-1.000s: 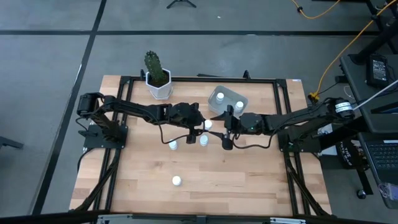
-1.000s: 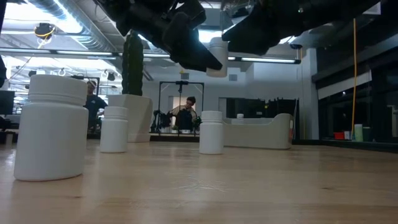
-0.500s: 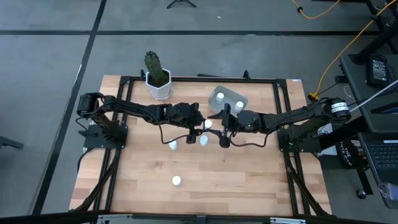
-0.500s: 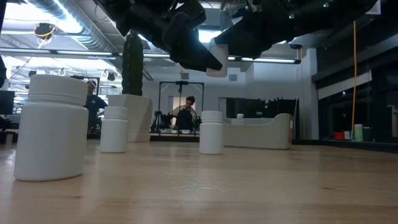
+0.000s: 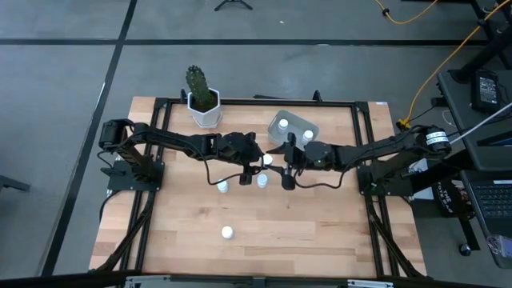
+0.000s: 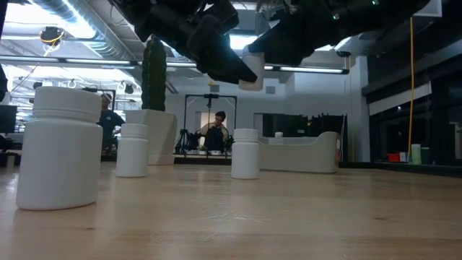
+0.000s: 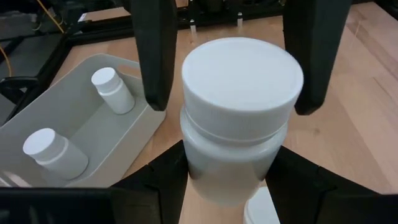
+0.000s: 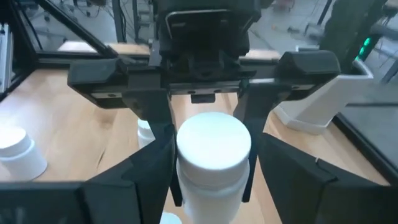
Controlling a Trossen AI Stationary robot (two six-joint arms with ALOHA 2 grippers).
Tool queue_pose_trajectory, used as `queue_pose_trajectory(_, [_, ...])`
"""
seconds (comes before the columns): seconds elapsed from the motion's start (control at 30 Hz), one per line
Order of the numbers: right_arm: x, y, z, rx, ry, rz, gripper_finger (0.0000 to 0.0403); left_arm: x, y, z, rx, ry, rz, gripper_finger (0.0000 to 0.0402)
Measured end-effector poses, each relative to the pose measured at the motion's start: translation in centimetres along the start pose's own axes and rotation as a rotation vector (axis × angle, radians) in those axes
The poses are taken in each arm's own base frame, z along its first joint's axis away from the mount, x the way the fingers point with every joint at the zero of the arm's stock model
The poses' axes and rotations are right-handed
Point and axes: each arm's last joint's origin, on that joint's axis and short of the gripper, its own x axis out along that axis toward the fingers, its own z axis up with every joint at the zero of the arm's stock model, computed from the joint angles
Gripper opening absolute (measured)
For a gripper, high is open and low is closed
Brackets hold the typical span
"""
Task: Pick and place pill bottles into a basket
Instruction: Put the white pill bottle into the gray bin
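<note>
Hovering over the wooden table (image 5: 320, 232), left hand (image 7: 227, 183) clamps a pill bottle (image 7: 241, 81); right hand (image 8: 211, 180) straddles it, apart.

1. From above, the lifted bottle (image 5: 267, 160) shows plainly between the two grippers.
2. In the low view, the arms are cut off at the top.
3. The basket (image 7: 43, 102) runs off the left wrist picture's edge.
4. The people far behind look too small to tell much.
</note>
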Motion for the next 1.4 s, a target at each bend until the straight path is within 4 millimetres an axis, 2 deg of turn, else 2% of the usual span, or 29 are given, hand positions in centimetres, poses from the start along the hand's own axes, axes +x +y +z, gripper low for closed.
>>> queue_pose_trajectory(0.23, [0.2,0.0,2.3,-0.014,0.046,0.002,0.0215,0.0,0.0,-0.1,0.0,0.012,-0.002,0.0184])
queue_pose_trajectory(0.37, [0.2,0.0,2.8,-0.015,0.121,0.005,0.0206,0.0,0.0,-0.3,-0.001,0.025,-0.002,0.0184])
queue_pose_trajectory(1.4, [0.1,0.1,2.5,0.0,0.157,0.046,0.0203,0.0,0.0,-0.1,0.0,0.014,0.004,0.0184])
